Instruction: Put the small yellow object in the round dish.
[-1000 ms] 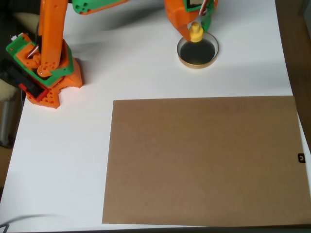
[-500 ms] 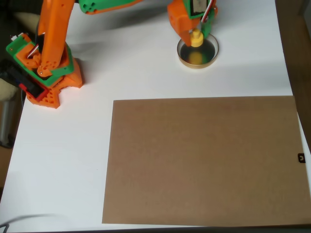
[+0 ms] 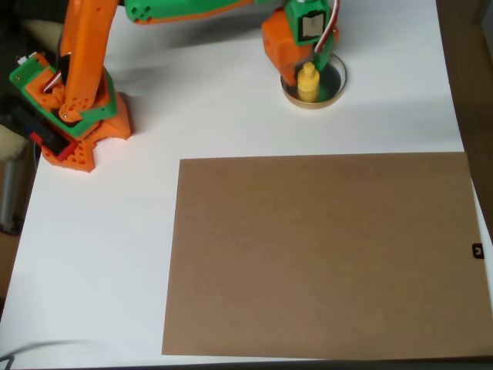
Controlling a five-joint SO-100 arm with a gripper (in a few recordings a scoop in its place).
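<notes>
Yellow against the dark bowl, the small yellow object (image 3: 308, 80) stands upright inside the round dish (image 3: 333, 91), toward its left half in the overhead view. The orange-and-green gripper (image 3: 307, 65) hangs right over it, fingers opening to release it. A brown board (image 3: 323, 254) lies well apart on the white table (image 3: 115, 231).

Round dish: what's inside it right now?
The small yellow object sits inside the round dish, with the gripper right above it. The gripper covers the dish's upper-left part, so contact there is hidden.
</notes>
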